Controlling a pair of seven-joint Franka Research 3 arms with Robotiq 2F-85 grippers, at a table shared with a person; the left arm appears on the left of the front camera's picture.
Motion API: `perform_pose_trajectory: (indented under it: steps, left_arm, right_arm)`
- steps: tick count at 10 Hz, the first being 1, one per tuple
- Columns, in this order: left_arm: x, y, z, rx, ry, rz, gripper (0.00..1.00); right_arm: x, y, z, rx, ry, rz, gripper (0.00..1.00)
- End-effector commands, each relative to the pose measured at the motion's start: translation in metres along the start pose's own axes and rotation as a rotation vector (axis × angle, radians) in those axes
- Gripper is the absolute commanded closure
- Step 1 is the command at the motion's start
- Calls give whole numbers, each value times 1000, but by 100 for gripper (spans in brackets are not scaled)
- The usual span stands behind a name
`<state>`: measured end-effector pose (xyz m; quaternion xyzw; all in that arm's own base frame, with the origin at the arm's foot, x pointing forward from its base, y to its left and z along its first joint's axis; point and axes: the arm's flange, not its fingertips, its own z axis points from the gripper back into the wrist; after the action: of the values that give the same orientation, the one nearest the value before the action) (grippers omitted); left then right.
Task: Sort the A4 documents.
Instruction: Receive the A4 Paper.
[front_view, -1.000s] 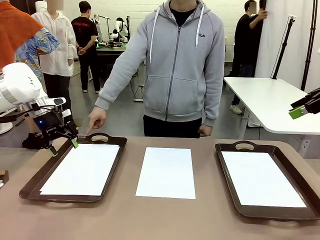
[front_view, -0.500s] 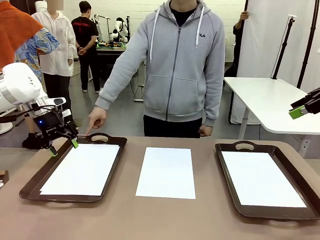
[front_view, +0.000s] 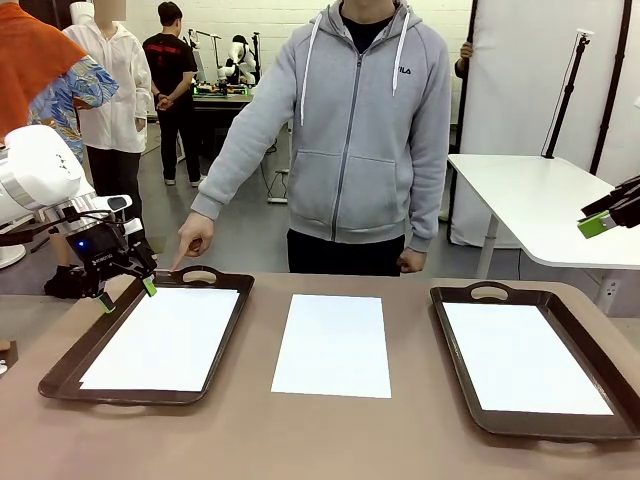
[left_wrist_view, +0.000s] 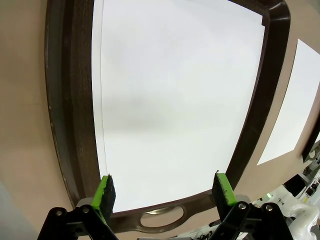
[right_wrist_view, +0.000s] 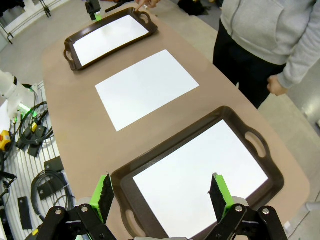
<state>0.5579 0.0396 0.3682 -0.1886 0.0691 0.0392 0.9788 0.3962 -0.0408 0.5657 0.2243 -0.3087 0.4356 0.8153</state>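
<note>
At least four white sheets on the table (front_view: 250, 440), all flat. Middle sheet (front_view: 332, 344) lies bare on the tabletop, and I take it as the landmark. To its left, apart from it, a stack of at least two sheets sits inside the left tray (front_view: 70, 360), a thin strip of tray floor showing round it; the same stack (left_wrist_view: 175, 100) spreads below my left wrist camera. To the right of the middle sheet, apart from it, another sheet (front_view: 522, 356) lies in the right tray (front_view: 455, 345), also seen from my right wrist (right_wrist_view: 200, 175).

My left gripper (front_view: 126, 293) hangs over the far left corner of the left tray, left of and beyond the middle sheet, green pads spread wide, nothing between them. From the left wrist the pads frame the tray's handle end (left_wrist_view: 157, 217). My right gripper (front_view: 600, 222) is up high, far right of the middle sheet, off past the right tray; wrist view shows its pads parted, holding nothing.

The person's hand (front_view: 192, 238) points a finger down at the left tray's far handle (front_view: 198, 274), just beside my left gripper. Other hand (front_view: 408, 262) hangs at the table's far edge, beyond the middle sheet
</note>
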Motion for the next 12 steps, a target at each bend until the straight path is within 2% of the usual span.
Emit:
perform_pose_trajectory:
  steps: [1, 2, 3, 4, 5, 7, 9, 12]
  left_arm:
    - [-1, 0, 1, 2, 4, -6, 0]
    - [0, 0, 0, 0, 0, 0, 0]
    - [-4, -9, 12, 26, -29, -48, 0]
    - [-23, -20, 31, 40, -93, -144, 0]
    - [-51, -27, 58, 58, -191, -214, 0]
    - [-96, -22, 100, 57, -330, -278, 0]
    - [-143, -16, 139, -13, -493, -377, 0]
    - [-195, -21, 184, -101, -776, -607, 0]
  right_arm:
    - [0, 0, 0, 4, -4, -2, 0]
    - [0, 0, 0, 4, -4, -2, 0]
    - [0, 0, 0, 4, -4, -2, 0]
    - [0, 0, 0, 4, -4, -2, 0]
    - [0, 0, 0, 4, -4, -2, 0]
    - [0, 0, 0, 4, -4, -2, 0]
    - [0, 0, 0, 4, -4, -2, 0]
    - [0, 0, 0, 4, -4, -2, 0]
